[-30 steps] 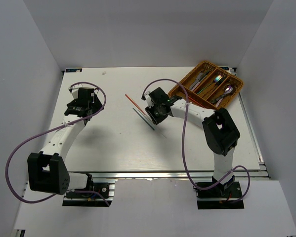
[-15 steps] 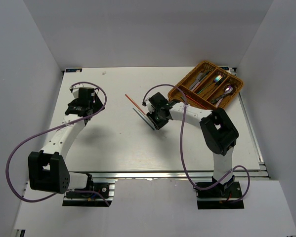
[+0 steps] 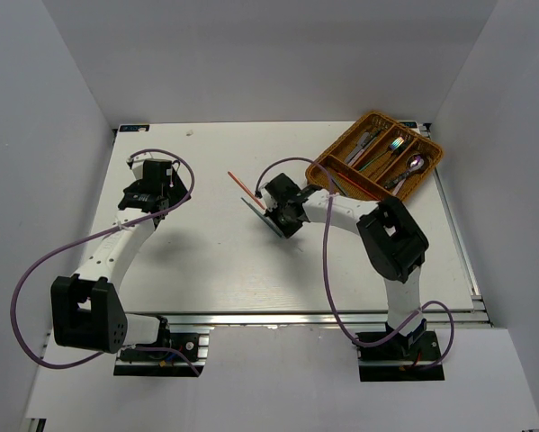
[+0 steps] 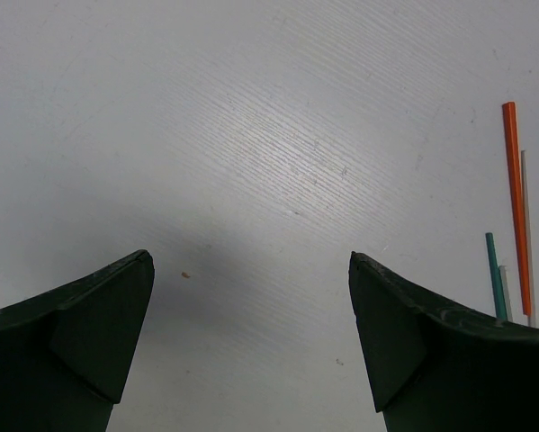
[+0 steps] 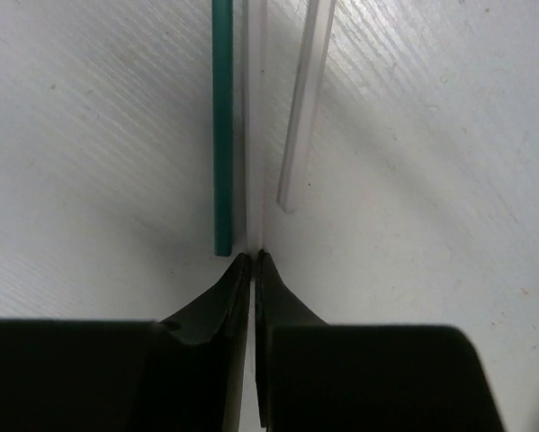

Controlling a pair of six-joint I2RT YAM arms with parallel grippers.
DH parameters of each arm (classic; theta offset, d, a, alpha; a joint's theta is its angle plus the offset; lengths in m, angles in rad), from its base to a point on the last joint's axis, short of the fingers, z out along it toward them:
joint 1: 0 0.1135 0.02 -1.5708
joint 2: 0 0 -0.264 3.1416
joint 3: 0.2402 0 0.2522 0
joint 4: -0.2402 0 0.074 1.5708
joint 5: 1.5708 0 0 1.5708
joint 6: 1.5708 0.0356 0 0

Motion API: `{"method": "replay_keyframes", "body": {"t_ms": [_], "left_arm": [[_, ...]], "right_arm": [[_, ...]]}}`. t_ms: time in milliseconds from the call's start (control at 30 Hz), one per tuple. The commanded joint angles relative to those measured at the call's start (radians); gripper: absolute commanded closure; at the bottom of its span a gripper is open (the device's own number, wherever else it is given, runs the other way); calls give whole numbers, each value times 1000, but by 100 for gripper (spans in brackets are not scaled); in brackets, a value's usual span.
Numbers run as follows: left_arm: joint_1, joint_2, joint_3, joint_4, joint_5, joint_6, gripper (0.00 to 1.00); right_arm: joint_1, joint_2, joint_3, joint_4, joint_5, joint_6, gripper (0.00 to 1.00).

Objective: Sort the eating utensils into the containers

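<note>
The brown wicker tray (image 3: 431, 147) stands at the far right and holds several utensils, among them an iridescent spoon (image 3: 415, 165). An orange chopstick (image 3: 245, 186) and a teal chopstick (image 3: 262, 219) lie mid-table. My right gripper (image 3: 271, 210) is down at a pale chopstick's end. In the right wrist view the gripper (image 5: 253, 255) has its jaws pressed together at the end of a thin pale chopstick (image 5: 254, 117) beside the teal chopstick (image 5: 222, 126); another pale stick (image 5: 303, 108) lies just right. My left gripper (image 3: 164, 180) (image 4: 251, 256) is open and empty over bare table.
The left wrist view shows the orange chopstick (image 4: 515, 198) and the teal chopstick's tip (image 4: 494, 270) at its right edge. Purple cables loop from both arms. White walls enclose the table on three sides.
My right gripper has moved down and slightly toward the near edge, onto the chopsticks. The left arm has not moved.
</note>
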Motion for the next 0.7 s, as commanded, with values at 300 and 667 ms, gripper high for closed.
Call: {"method": "replay_keyframes", "body": {"t_ms": [300, 667], "left_arm": [[-3, -8, -9, 14, 7, 7, 2], [-9, -12, -9, 14, 2, 7, 2]], "right_arm": [[18, -17, 24, -4, 78, 118, 100], [-17, -169, 110, -16, 93, 102, 100]]}}
